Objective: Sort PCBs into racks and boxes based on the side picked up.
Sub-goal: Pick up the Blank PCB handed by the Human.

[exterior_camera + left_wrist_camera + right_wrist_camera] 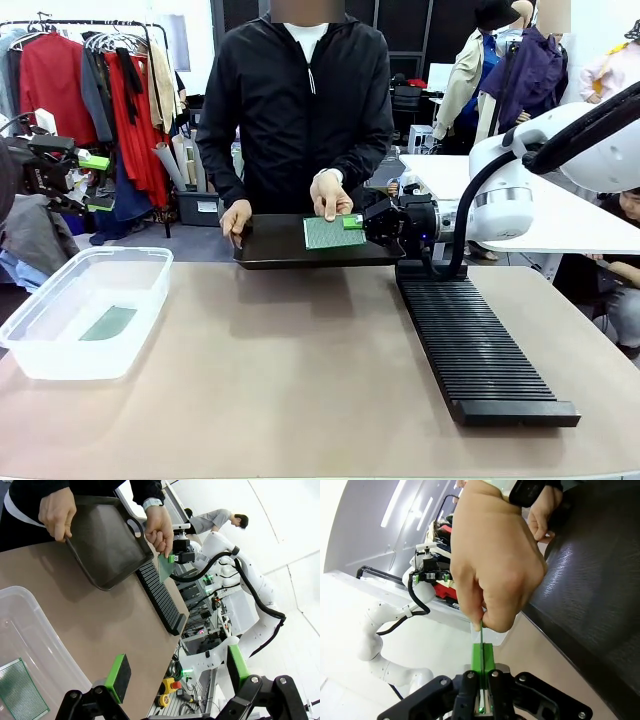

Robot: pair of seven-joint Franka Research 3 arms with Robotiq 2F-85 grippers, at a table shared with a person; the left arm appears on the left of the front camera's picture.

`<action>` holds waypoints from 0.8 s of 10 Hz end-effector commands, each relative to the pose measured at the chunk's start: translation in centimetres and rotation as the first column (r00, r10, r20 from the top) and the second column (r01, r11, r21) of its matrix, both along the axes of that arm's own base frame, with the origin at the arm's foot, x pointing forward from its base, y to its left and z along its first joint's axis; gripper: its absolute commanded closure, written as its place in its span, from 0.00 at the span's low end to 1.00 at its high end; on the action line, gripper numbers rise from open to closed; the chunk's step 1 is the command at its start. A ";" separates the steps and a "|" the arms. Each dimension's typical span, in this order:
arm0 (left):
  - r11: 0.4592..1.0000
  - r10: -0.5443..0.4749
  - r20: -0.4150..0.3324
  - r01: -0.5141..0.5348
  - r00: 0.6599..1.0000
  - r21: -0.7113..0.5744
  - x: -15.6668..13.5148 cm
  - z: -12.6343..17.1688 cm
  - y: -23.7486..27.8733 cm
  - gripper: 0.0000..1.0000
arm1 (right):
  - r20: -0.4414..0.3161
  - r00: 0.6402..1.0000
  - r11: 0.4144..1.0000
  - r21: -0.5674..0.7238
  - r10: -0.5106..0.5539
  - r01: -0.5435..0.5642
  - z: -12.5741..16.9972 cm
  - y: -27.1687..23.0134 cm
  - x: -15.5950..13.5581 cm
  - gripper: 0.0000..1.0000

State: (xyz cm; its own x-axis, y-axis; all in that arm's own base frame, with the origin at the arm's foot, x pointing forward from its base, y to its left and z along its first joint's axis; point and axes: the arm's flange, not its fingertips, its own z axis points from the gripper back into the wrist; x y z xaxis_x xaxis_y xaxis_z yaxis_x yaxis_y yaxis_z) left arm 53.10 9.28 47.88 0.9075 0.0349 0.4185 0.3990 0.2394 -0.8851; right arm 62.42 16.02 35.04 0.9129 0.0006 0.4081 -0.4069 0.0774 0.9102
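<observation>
Two PCBs in sight. One PCB (330, 233) is over the black tray (275, 252) at the far side of the table, lighter gridded face toward my front camera. I cannot tell whether it touches the tray.

Right gripper (352, 222): reaches in from the right, clenched on that board's right edge. Down the right wrist camera the board runs edge-on, straight out from between the two green pads (476, 657), one pad pressed on each face. The person's hand (330, 194) pinches the same board just beyond the pads, fingertips close to my jaws. So the board is gripped twice over, by me and by the person.

The person's other hand (237, 217) holds the tray's left end. In the left wrist camera the tray is tipped up off the table.

Second PCB (108, 322): lies flat on the floor of the clear box (140, 262), near left on the table, well apart from both grippers.

Left gripper (97, 182): raised at the far left, above the box's side of the table. Jaws released and spread wide, with nothing between them.

Black rack (480, 350): lies on the right of the table, running near to far, with its far end just below the right gripper.
</observation>
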 end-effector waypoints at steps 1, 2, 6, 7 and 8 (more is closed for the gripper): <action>1.000 0.003 0.012 -0.002 1.000 -0.006 -0.1 0.2 0.1 0.00 | -0.018 1.000 1.000 -0.010 -0.018 0.018 0.6 0.9 0.9 1.00; 1.000 0.003 0.012 -0.002 1.000 -0.006 -0.1 0.2 0.1 0.00 | -0.041 0.999 1.000 -0.005 0.001 -0.001 0.6 1.0 0.9 1.00; 1.000 0.003 0.012 -0.002 1.000 -0.006 -0.1 0.2 0.1 0.00 | -0.003 1.000 1.000 -0.003 -0.003 0.003 0.0 0.0 0.0 1.00; 1.000 0.003 0.012 -0.002 1.000 -0.006 -0.1 0.2 0.1 0.00 | -0.003 1.000 1.000 -0.003 -0.003 0.003 0.0 0.0 0.0 1.00; 1.000 0.003 0.012 -0.002 1.000 -0.006 -0.1 0.2 0.1 0.00 | -0.003 1.000 1.000 -0.003 -0.003 0.003 0.0 0.0 0.0 1.00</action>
State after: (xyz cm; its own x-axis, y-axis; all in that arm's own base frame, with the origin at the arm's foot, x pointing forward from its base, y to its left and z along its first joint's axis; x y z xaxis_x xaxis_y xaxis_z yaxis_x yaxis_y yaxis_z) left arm 53.10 9.28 47.88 0.9075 0.0349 0.4186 0.3990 0.2394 -0.8851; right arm 62.42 15.99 34.97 0.9182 -0.0012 0.3961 -0.3947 0.0810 0.9152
